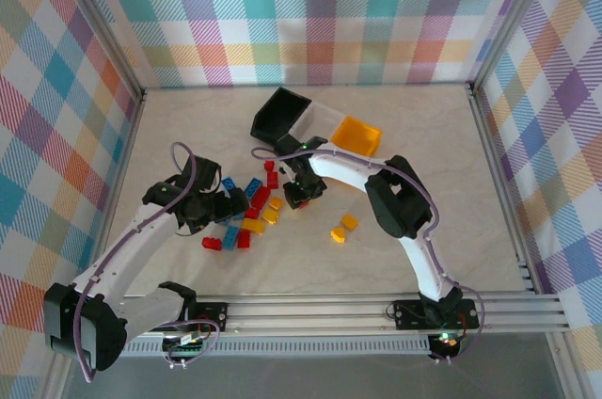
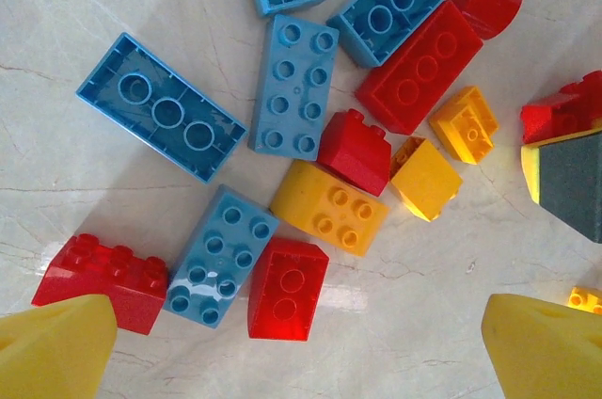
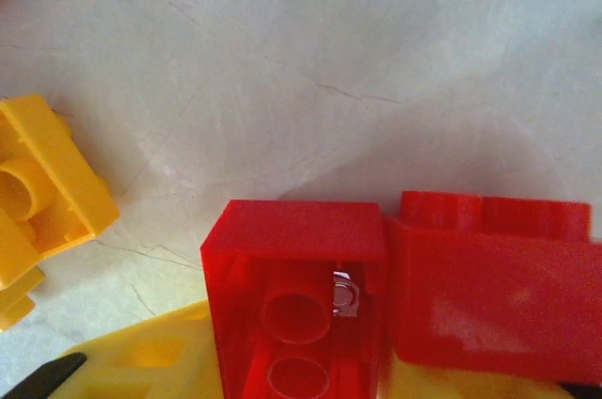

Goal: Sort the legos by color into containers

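A pale marbled worktop (image 1: 451,230) is enclosed by plaid walls (image 1: 320,13). Toward its far middle the containers (image 1: 320,123) are set in a slanted joined row: a black bin (image 1: 279,113), a white bin (image 1: 324,119) and a yellow-orange bin (image 1: 358,136). The left pincer (image 2: 301,361) is held fully released above the legos (image 1: 246,213), which are strewn in a red, blue and yellow cluster on the worktop, nearer than the bins. Its yellow pads (image 2: 52,347) are spread wide apart. The right pincer (image 1: 303,194) is lowered at the cluster's right edge. Two red bricks (image 3: 296,295) are seen against its yellow pads (image 3: 141,361); whether they are clamped cannot be told. Two yellow bricks (image 1: 344,228) lie apart to the right.
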`<state>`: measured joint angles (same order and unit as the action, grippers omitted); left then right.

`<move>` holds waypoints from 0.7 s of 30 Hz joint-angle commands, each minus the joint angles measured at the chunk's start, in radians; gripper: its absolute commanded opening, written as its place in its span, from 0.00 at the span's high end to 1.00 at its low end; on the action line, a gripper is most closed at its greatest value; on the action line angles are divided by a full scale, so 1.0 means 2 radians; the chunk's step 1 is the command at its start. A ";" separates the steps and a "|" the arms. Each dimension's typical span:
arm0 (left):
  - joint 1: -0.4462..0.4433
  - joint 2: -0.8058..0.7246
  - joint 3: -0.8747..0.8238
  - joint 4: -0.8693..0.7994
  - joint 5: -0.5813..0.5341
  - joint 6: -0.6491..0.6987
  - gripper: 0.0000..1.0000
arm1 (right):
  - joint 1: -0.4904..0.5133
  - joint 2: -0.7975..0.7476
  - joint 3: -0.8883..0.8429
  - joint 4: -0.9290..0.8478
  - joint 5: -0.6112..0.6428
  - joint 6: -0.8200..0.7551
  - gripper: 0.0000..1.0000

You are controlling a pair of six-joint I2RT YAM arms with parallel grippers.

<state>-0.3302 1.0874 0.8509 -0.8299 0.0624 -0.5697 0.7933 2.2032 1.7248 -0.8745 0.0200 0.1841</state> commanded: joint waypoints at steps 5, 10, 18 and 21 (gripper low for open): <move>0.007 -0.003 -0.013 0.007 0.005 -0.009 0.00 | 0.002 -0.072 -0.027 0.007 -0.014 0.000 0.63; 0.006 -0.001 -0.007 0.009 0.008 0.001 0.00 | 0.002 -0.134 -0.056 0.004 -0.027 0.017 0.63; -0.005 0.053 0.058 -0.004 0.012 0.066 0.02 | -0.042 -0.216 -0.057 -0.022 -0.019 0.031 0.63; -0.021 0.088 0.094 -0.009 0.010 0.088 0.02 | -0.075 -0.216 -0.048 -0.027 -0.011 0.027 0.63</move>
<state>-0.3473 1.2236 0.9676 -0.8204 0.0692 -0.4709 0.6979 1.7718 1.6081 -0.8890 -0.0147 0.2249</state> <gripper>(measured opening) 0.980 0.374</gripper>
